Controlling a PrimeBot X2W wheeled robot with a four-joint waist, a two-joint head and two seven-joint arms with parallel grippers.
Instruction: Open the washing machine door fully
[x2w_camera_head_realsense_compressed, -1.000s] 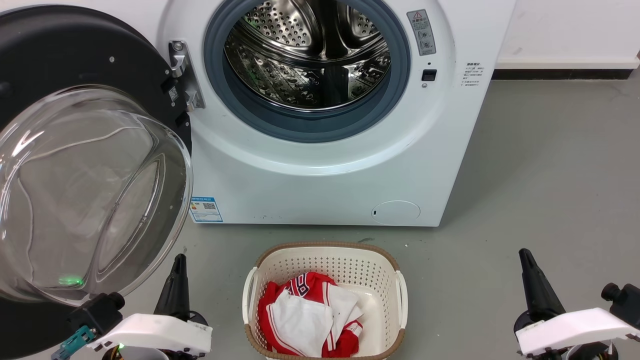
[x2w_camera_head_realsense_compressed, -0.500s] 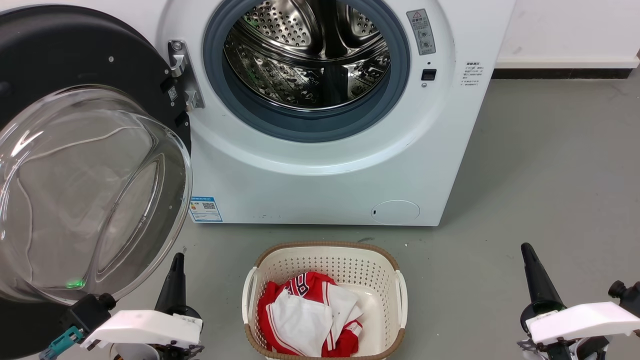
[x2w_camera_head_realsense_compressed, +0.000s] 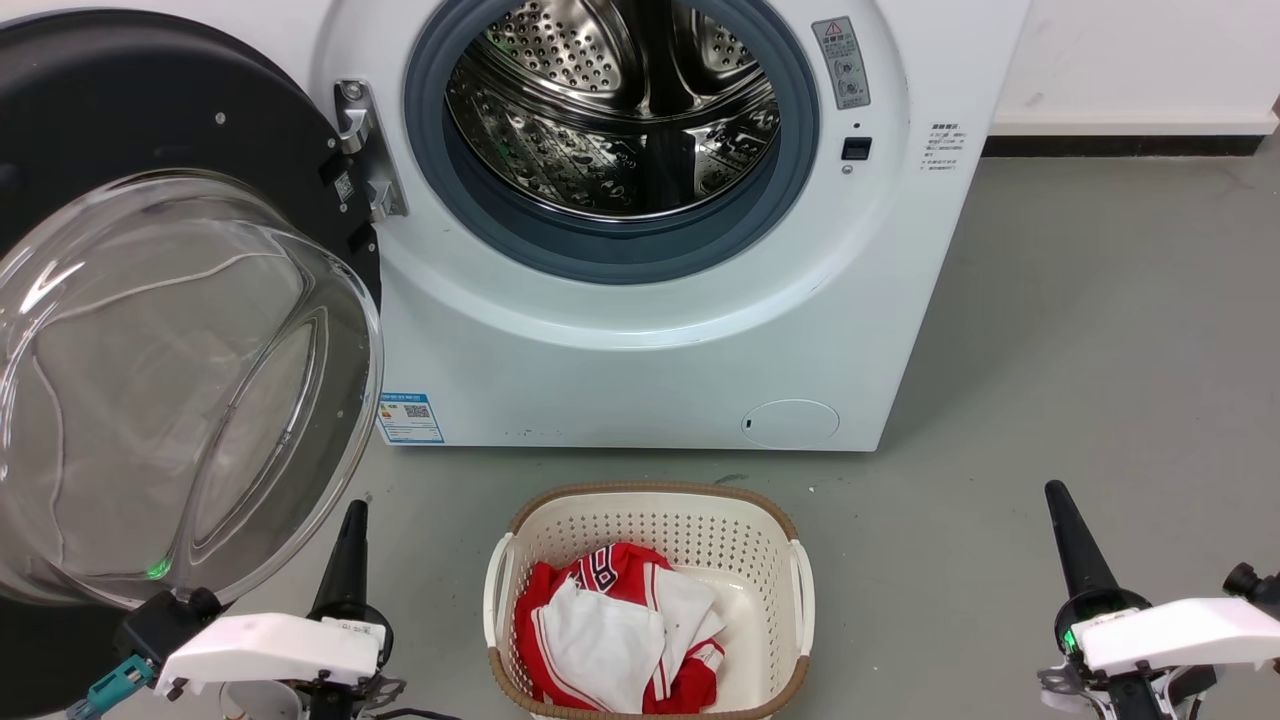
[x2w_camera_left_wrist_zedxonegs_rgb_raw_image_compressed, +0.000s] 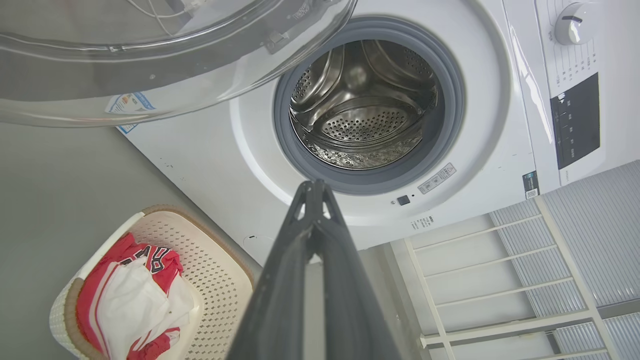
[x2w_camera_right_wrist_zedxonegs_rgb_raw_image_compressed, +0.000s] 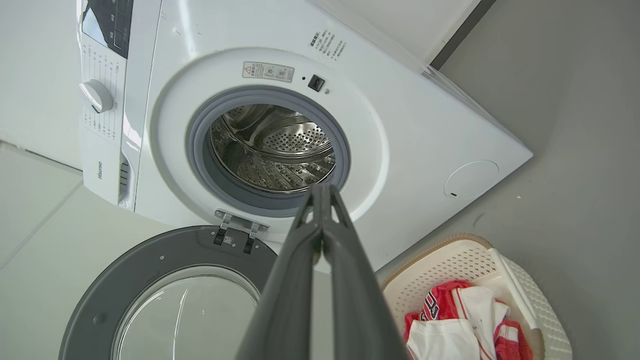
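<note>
**Head view.** The washing machine door (x2w_camera_head_realsense_compressed: 170, 330), a large round black disc with a clear domed glass bowl at its centre, stands swung wide on a metal hinge (x2w_camera_head_realsense_compressed: 365, 150) at the left side of the white front-loading washing machine (x2w_camera_head_realsense_compressed: 600, 370). Its inner face and bowl are turned towards the camera. The perforated steel drum (x2w_camera_head_realsense_compressed: 615, 100) is exposed inside a grey rubber seal (x2w_camera_head_realsense_compressed: 620, 255). A small round white flap (x2w_camera_head_realsense_compressed: 790, 424) sits low on the machine's front.

On the grey floor (x2w_camera_head_realsense_compressed: 1100, 350) before the machine stands a cream perforated plastic laundry basket with a brown rim (x2w_camera_head_realsense_compressed: 650, 492), holding red-and-white clothing (x2w_camera_head_realsense_compressed: 610, 630).

The left gripper (x2w_camera_head_realsense_compressed: 354, 512) hovers at lower left, just beside the bowl's lower edge. The right gripper (x2w_camera_head_realsense_compressed: 1055, 492) hovers at lower right, well apart from the door.

**Left wrist view.** The two dark fingers (x2w_camera_left_wrist_zedxonegs_rgb_raw_image_compressed: 300, 280) meet at their tips and hold nothing. The glass bowl lies across the top of the view, apart from the tips.

**Right wrist view.** The fingers (x2w_camera_right_wrist_zedxonegs_rgb_raw_image_compressed: 350, 280) are likewise pressed together and empty. The door lies below the hinge at lower left.
</note>
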